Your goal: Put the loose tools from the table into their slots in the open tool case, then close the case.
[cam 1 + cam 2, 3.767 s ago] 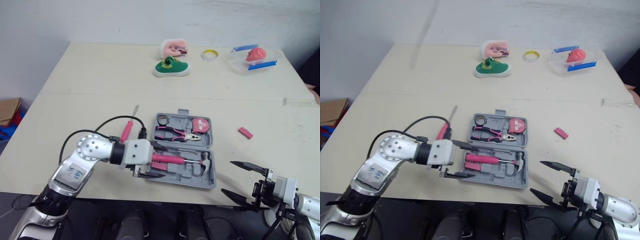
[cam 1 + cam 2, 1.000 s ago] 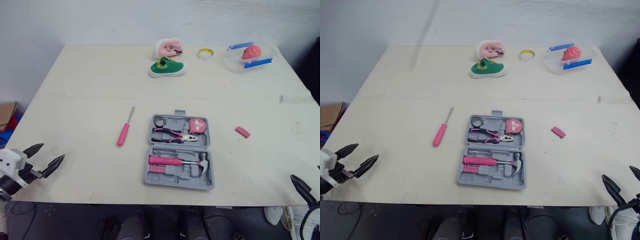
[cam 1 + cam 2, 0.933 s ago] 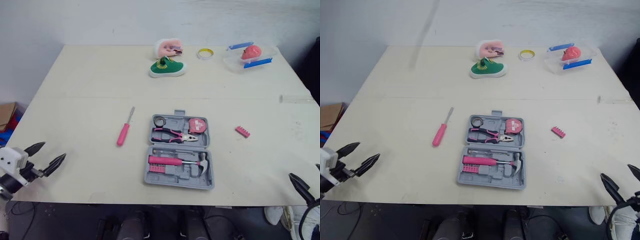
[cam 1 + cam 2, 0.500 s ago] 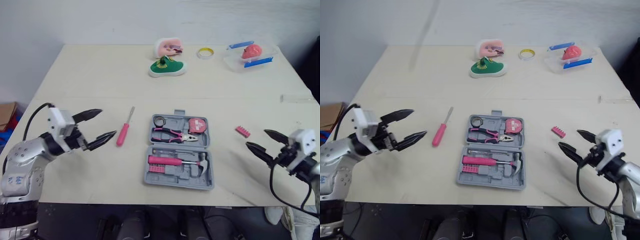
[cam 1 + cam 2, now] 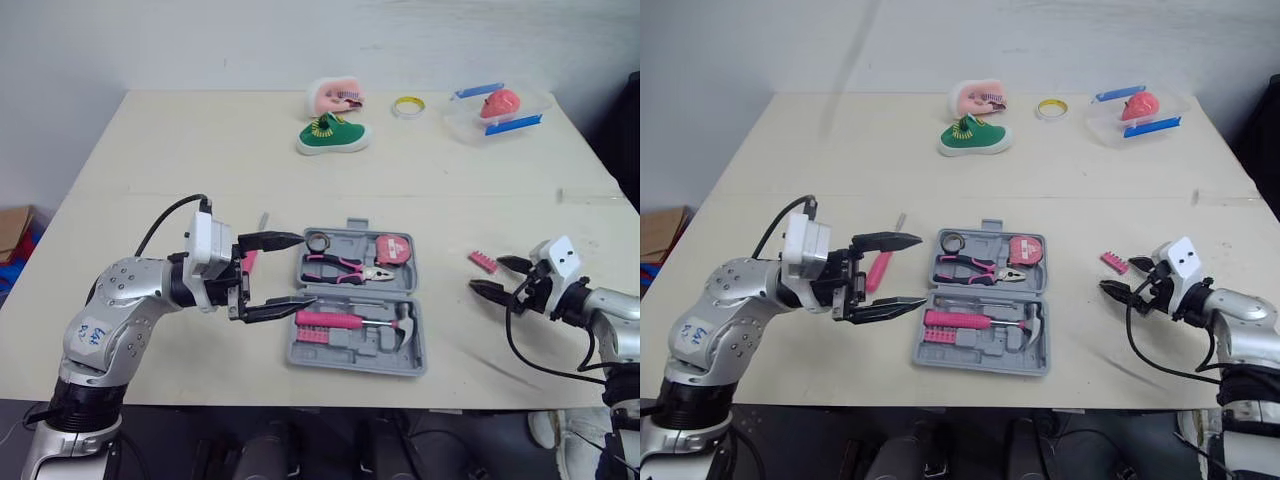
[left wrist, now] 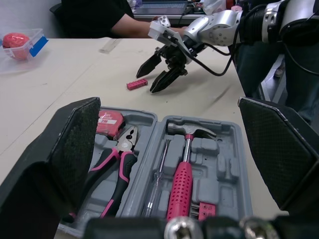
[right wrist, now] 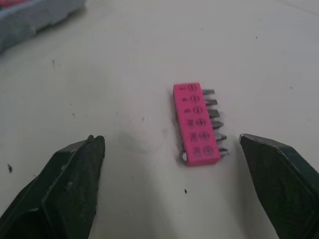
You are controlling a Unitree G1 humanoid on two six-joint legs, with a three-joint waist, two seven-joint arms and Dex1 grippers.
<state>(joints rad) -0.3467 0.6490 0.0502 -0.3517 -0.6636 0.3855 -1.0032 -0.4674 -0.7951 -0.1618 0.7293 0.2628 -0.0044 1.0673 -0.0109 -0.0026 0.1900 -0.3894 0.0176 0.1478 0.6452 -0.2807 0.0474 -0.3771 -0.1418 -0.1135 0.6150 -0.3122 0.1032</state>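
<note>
Both arms have swung in, fingers apart. The right gripper (image 5: pixel 487 273) faces the bits (image 7: pixel 196 123) at mid-right. The left gripper (image 5: pixel 305 268) hovers mid-frame at the case (image 5: pixel 358 345), with the screwdriver (image 5: pixel 878 268) still loose.

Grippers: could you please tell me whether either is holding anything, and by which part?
Nothing is held. The left gripper and right gripper are both open; the pink bit holder lies free ahead of the right one.

Pink screwdriver (image 5: pixel 880 265) partly hidden behind left gripper (image 5: pixel 922 268). Tool case (image 7: pixel 35 17) cropped to a corner in right wrist view. Person (image 6: pixel 94 17) cut off by left wrist view's edge.
</note>
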